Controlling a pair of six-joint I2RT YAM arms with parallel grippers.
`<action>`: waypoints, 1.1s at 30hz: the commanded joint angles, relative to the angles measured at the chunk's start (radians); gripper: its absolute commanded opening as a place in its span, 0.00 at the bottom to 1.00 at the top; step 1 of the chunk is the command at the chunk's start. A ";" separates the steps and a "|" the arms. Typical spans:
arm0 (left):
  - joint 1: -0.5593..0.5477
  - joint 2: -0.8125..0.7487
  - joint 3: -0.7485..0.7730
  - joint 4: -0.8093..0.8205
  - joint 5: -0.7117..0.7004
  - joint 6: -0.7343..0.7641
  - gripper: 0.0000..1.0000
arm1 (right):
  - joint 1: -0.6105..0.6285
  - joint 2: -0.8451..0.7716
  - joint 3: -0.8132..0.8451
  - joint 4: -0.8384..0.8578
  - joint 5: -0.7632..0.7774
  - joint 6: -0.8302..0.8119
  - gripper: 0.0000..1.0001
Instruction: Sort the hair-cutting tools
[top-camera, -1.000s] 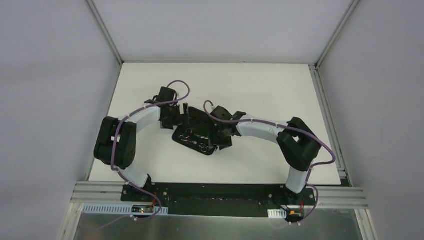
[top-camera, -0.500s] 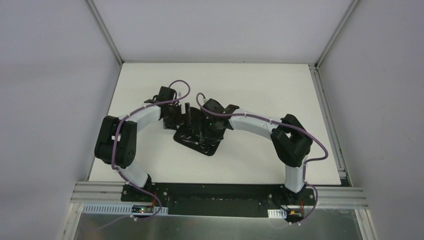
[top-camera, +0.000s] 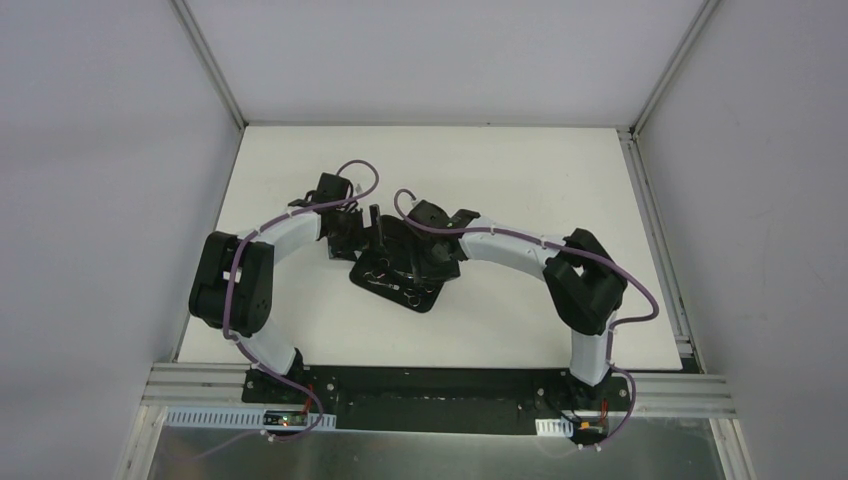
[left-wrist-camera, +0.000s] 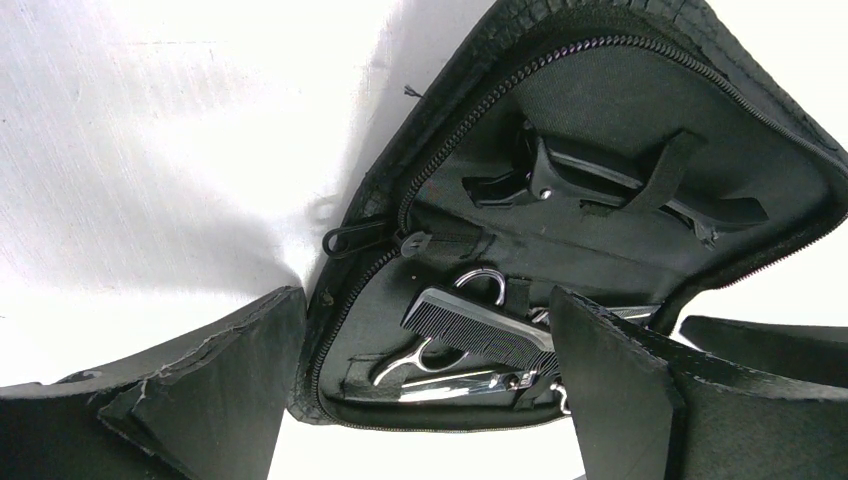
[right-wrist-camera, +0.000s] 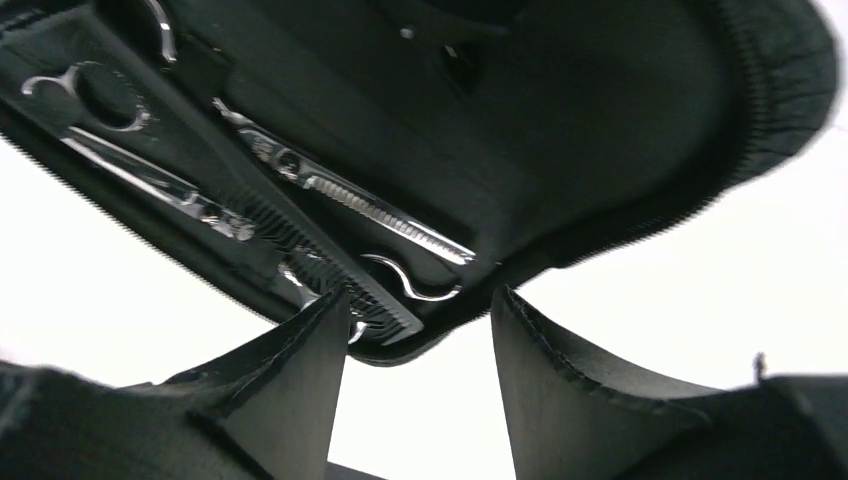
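The black zip case (top-camera: 420, 298) lies open mid-table with the hair-cutting tools inside. In the left wrist view a black comb (left-wrist-camera: 480, 325) lies over silver ring-handled scissors (left-wrist-camera: 450, 378), and a black-handled tool (left-wrist-camera: 600, 175) sits under straps on the raised flap. The right wrist view shows silver scissors (right-wrist-camera: 150, 170), toothed thinning shears (right-wrist-camera: 370, 215) and the comb's end (right-wrist-camera: 335, 275). My left gripper (left-wrist-camera: 425, 400) is open, its fingers (left-wrist-camera: 220, 385) flanking the case's near end. My right gripper (right-wrist-camera: 420, 370) is open and empty just off the case's edge, one fingertip beside the comb.
White table (top-camera: 520, 180) spreads around the case, with grey walls at the back and sides. A metal rail (top-camera: 655, 230) runs along the right edge. Both arms curve in over the centre, left gripper (top-camera: 352, 240) and right gripper (top-camera: 432, 258) close together above the case.
My right arm has moved only slightly, its gripper staying at the case. The left arm and the case have held still.
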 joint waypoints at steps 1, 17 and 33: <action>0.002 -0.074 -0.027 0.006 -0.037 -0.032 0.94 | -0.022 -0.089 0.009 -0.075 0.111 -0.106 0.57; 0.034 -0.558 -0.375 0.002 -0.027 -0.334 0.85 | -0.285 0.042 0.258 -0.045 -0.308 -0.359 0.66; 0.034 -0.518 -0.491 0.111 0.027 -0.440 0.57 | -0.286 0.214 0.409 -0.076 -0.475 -0.374 0.45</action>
